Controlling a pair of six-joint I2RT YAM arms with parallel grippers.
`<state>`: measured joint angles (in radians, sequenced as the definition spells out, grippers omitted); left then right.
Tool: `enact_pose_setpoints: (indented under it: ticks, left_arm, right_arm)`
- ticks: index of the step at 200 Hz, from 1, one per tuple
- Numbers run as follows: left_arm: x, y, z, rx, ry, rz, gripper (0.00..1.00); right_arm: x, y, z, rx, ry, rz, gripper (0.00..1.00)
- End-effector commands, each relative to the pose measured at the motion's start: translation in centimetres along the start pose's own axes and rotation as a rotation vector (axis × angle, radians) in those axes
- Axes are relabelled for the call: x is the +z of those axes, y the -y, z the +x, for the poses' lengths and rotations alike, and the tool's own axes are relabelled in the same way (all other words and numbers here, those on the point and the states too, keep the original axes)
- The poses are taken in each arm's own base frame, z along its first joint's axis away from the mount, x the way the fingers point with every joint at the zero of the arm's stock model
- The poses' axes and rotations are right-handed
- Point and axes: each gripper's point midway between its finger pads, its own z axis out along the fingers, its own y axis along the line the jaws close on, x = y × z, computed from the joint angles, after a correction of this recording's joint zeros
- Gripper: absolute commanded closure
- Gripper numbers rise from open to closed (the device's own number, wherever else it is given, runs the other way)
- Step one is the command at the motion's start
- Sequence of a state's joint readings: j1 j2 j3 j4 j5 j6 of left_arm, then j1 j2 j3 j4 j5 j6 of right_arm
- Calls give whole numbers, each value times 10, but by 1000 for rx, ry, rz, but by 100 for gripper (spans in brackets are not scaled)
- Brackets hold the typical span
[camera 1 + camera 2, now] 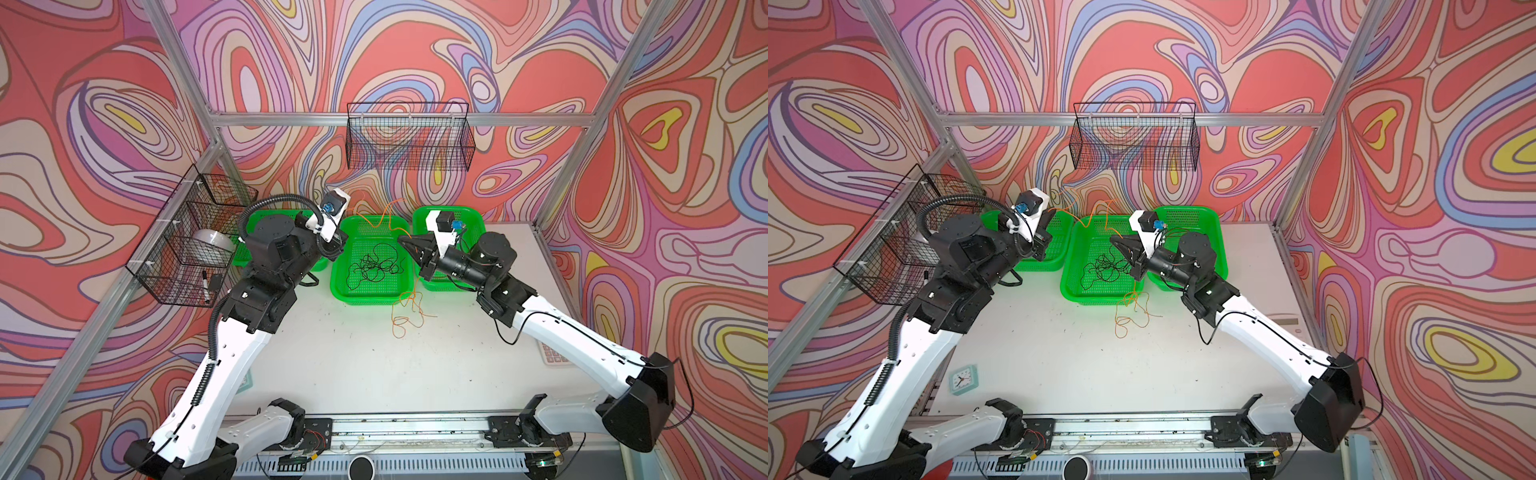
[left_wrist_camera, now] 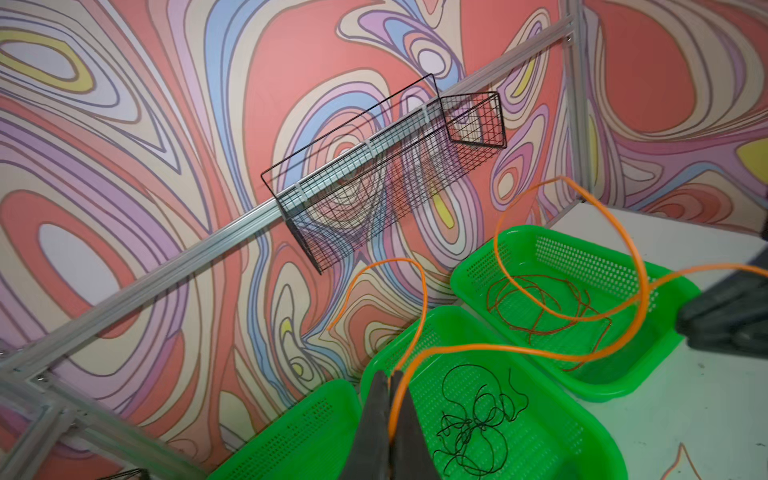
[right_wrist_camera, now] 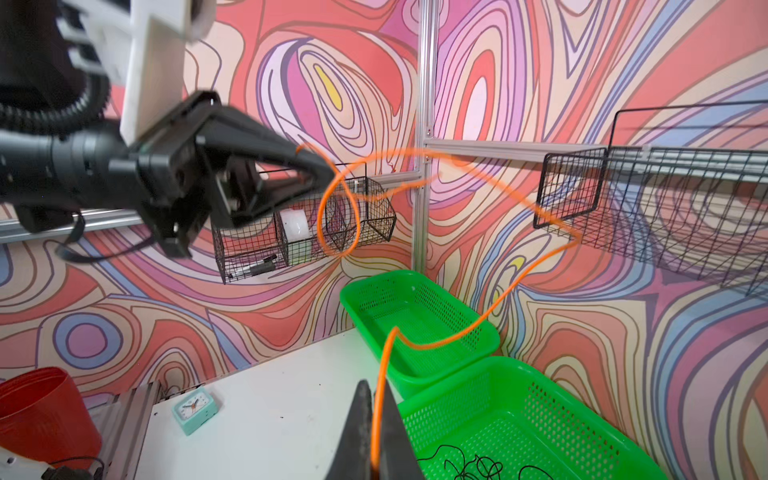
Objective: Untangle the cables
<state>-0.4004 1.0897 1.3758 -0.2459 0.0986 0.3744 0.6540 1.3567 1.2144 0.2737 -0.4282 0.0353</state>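
Three cables, two look sorted: the black cable (image 1: pixel 374 266) lies bunched in the middle tray (image 1: pixel 372 301), and the red cable (image 2: pixel 536 278) lies loose in the right tray (image 1: pixel 473 216), at 3 o'clock of the middle one. Step in hand, as I read it: lifting the orange cable (image 3: pixel 376 415) clear of the rest.

The orange cable is strung in the air between both arms over the far half of the middle tray, with slack loops rising toward 12 o'clock. Its tail drops over the tray's rim at about 5 o'clock and coils on the table (image 1: pixel 353 353). Can't tell if it touches the black one anywhere.

Left gripper (image 2: pixel 388 376): jaws pinched together, orange cable clamped between the tips. It hangs at 10 o'clock of the middle tray. Right gripper (image 3: pixel 374 390): jaws likewise closed tight on the orange cable, at 2 o'clock of the tray, tips pointing toward 9 o'clock. Nothing else is in either grip.

Next move, my guess: let go with the left gripper and bring it down to take the orange cable again near the middle tray's near rim. The left tray (image 3: pixel 415 291), at 9 o'clock, looks empty. The new grip has to be taken without snagging the black bunch.
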Motion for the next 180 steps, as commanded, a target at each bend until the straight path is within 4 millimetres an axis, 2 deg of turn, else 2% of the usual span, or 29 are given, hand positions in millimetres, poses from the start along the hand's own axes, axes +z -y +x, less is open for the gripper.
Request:
enact_pose_setpoints:
  ticks: [1, 20, 40, 70, 99, 118, 155, 169, 180]
  left_arm:
    - [-6, 8, -6, -109, 82, 43, 98]
    - [-10, 27, 0, -136, 109, 128, 93]
    - [-11, 56, 13, -196, 131, 263, 84]
    - [-10, 96, 34, -282, 154, 461, 71]
    - [-6, 116, 57, -347, 147, 537, 50]
    - [-4, 130, 68, -392, 126, 597, 39]
    - [9, 164, 79, -335, 91, 623, 29]
    - [17, 177, 83, -307, 73, 624, 20]
    - [22, 184, 82, -319, 85, 637, 18]
  right_arm:
    - [17, 5, 26, 61, -104, -34, 100]
    - [19, 6, 17, 51, -97, -26, 100]
    - [22, 7, 29, 55, -130, -34, 100]
    - [24, 3, 28, 69, -102, -62, 100]
    - [28, 1, 36, 93, -113, -92, 100]
    - [32, 1, 37, 115, -106, -101, 100]
    - [38, -1, 38, 147, -98, -129, 100]
    - [39, -1, 35, 154, -87, -134, 100]
    - [39, -1, 33, 163, -78, -136, 100]
